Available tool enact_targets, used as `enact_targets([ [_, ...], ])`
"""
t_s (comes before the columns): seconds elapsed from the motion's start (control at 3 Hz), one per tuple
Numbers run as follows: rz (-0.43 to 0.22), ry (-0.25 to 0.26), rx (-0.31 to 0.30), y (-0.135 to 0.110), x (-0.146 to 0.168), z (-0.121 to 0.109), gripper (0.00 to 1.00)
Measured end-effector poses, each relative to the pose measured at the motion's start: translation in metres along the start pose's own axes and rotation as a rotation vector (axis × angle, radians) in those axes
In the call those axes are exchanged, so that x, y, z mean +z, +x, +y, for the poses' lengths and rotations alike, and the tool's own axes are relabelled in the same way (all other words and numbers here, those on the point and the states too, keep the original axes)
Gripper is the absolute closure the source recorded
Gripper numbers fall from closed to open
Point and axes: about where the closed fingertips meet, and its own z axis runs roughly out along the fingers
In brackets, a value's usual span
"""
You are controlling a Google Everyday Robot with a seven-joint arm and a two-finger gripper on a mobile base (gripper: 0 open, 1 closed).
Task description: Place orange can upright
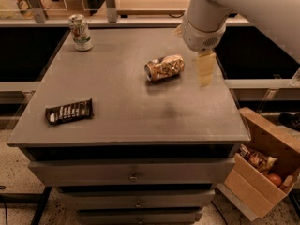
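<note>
The orange can (165, 67) lies on its side near the middle of the grey table top (140, 116), its silver top facing left. It has orange-brown and cream mottled print. My gripper (205, 69) hangs from the white arm just to the right of the can, a short gap away and slightly above the table surface. It holds nothing that I can see.
A green-and-white can (80, 32) stands upright at the back left corner. A dark snack bar wrapper (69, 111) lies at the front left. An open cardboard box (262, 172) with packets sits on the floor to the right. Drawers run below the table top.
</note>
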Motion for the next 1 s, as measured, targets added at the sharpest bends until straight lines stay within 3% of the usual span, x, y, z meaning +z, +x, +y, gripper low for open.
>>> enact_targets([
  [0.33,-0.075,-0.008,-0.027,-0.02,0.008,-0.012,0.0],
  [1.0,-0.149,-0.056,-0.054,-0.061,0.028,-0.024,0.0],
])
